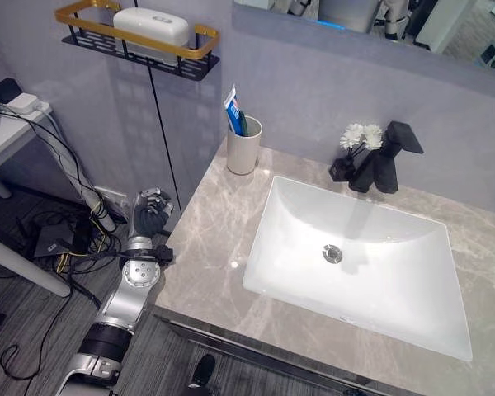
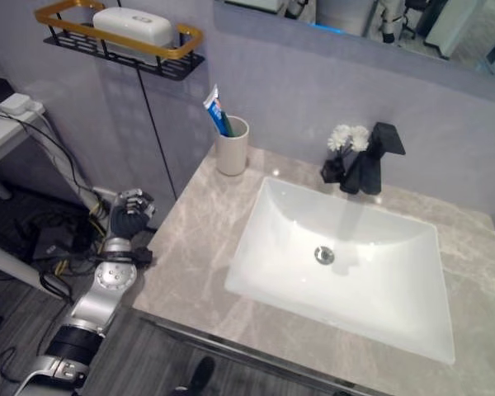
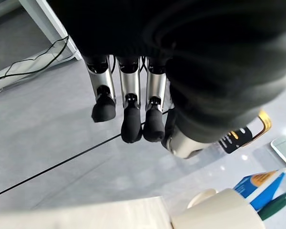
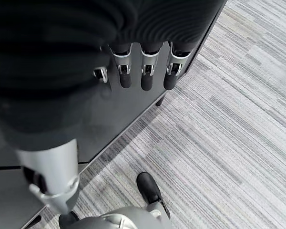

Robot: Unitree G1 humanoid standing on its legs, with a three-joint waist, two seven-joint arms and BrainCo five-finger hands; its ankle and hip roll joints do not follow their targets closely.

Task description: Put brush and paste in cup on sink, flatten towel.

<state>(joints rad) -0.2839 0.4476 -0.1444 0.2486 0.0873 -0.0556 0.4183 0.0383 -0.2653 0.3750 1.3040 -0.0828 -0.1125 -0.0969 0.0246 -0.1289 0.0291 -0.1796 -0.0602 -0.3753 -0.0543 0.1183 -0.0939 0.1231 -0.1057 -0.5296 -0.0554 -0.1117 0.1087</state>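
Beige cup (image 1: 243, 147), brush (image 1: 242, 124) and paste (image 1: 232, 109) upright inside, is seen at counter's back-left corner; left hand (image 1: 151, 211), relaxed and empty, is nearer; no towel seen.

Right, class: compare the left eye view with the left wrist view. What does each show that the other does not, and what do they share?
Left eye view alone: the white basin, the black faucet, the white flowers beside it, and the white box on the wall shelf.

Left wrist view alone: the left hand's curled fingers seen from close, holding nothing.

Both: the cup on the marble counter, holding the toothpaste and green toothbrush, and the gold-edged shelf.
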